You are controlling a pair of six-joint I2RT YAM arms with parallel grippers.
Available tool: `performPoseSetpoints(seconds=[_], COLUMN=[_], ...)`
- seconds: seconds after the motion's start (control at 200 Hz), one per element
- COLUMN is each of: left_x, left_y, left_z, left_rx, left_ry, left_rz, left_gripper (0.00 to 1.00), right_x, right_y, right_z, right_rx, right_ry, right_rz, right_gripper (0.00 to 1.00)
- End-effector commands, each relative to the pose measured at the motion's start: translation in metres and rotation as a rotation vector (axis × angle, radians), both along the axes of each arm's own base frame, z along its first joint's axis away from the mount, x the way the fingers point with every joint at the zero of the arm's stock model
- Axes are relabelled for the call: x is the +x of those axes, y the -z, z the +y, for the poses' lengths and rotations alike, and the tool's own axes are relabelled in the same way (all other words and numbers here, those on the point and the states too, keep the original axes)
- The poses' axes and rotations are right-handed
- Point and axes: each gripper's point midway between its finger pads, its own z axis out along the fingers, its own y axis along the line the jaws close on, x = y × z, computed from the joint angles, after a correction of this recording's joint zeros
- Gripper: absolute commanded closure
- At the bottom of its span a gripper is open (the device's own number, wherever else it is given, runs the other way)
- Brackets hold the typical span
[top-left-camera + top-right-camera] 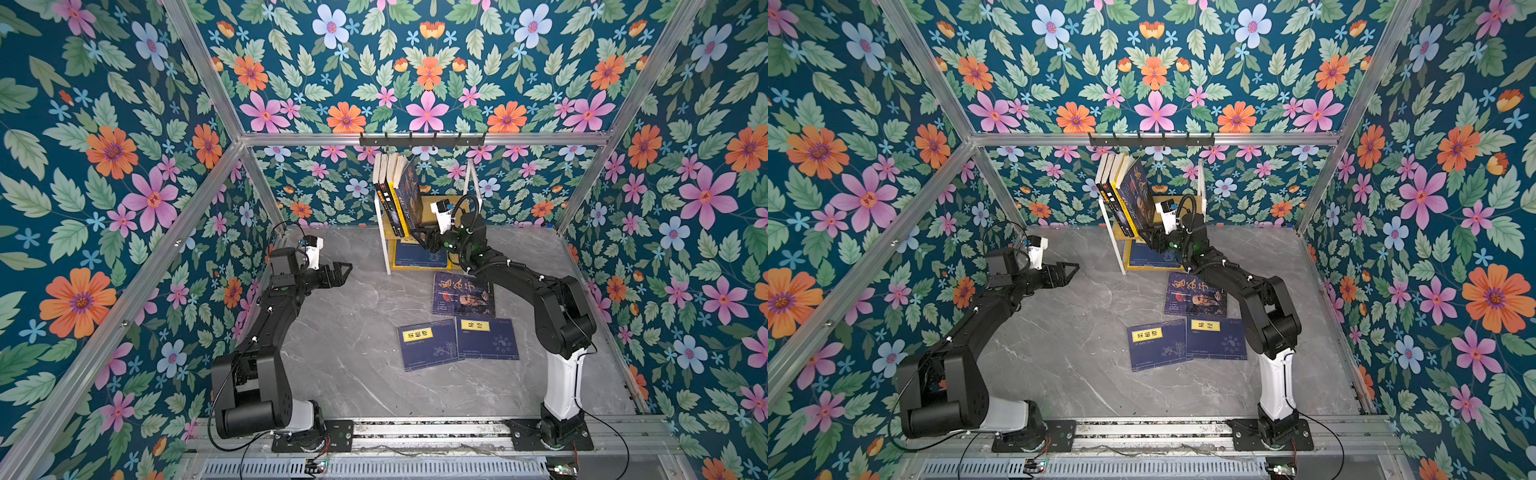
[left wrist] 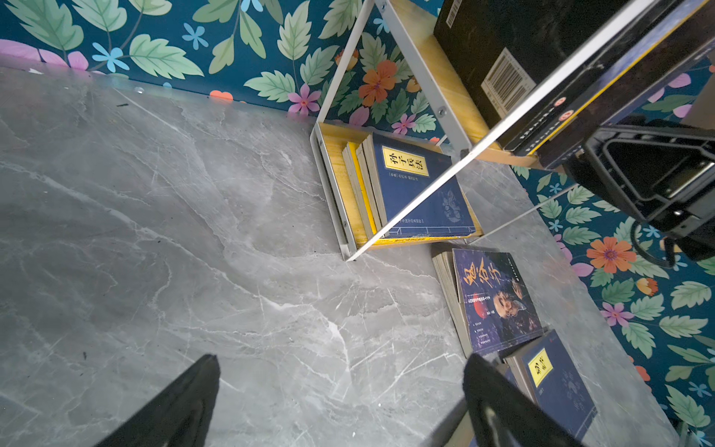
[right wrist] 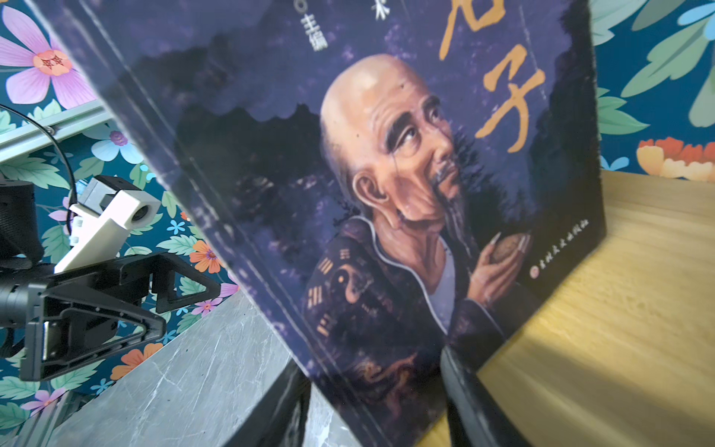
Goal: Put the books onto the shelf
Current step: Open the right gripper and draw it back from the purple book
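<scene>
At the shelf's [image 3: 638, 309] upper board | your right gripper [image 3: 373, 387] straddles the leaning portrait book's [image 3: 387, 174] lower corner, jaws half-spread, clamp unclear | upright books [image 1: 388, 195] behind it | three loose books [image 1: 430, 343] on the table [image 1: 332, 353] | your left gripper [image 1: 345, 274] hangs wide apart, empty.

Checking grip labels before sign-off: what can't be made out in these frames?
- Whether the right gripper pinches the portrait book: right wrist view, fingers blurred and cut off by the picture edge.
- Book count in the lower-tier stack: both top views show only its top cover; left wrist view, a shelf bar crosses it.
- Spine titles of the upright books: too small in a top view.
</scene>
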Motion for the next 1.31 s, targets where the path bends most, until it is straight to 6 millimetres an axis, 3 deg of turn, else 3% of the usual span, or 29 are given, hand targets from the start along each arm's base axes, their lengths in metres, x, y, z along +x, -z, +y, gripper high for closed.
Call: performPoseSetpoints(seconds=[0.0, 0.7, 0.925, 1.025, 1.155, 1.3], left_x=[0.002, 0.002, 0.001, 0.001, 0.001, 0.001], left_y=[-0.004, -0.003, -0.004, -0.004, -0.005, -0.006], left_z=[0.0, 0.001, 0.001, 0.001, 0.0, 0.0], left_rx=[0.003, 0.006, 0.004, 0.002, -0.002, -0.001], left_ry=[0.005, 0.002, 0.005, 0.005, 0.007, 0.007], left_rz=[-0.017, -0.018, -0.019, -0.019, -0.024, -0.028], left_gripper=[0.0, 0.0, 0.0, 0.0, 0.0, 0.0], right_x=[0.006, 0.009, -0.002, -0.001, 0.005, 0.017], right_y=[0.022, 0.017, 0.001, -0.003, -0.003, 0.001], right_z=[-0.005, -0.003, -0.026, -0.043, -0.059, -0.057], right_rx=[-0.029, -0.02, -0.07, -0.111, -0.157, -0.201], right_ry=[0.034, 0.021, 0.122, 0.215, 0.323, 0.389], right_rz=[0.074, 0.069, 0.054, 0.067, 0.103, 0.118], right_gripper=[0.47, 0.47, 0.42, 0.49, 0.72, 0.77])
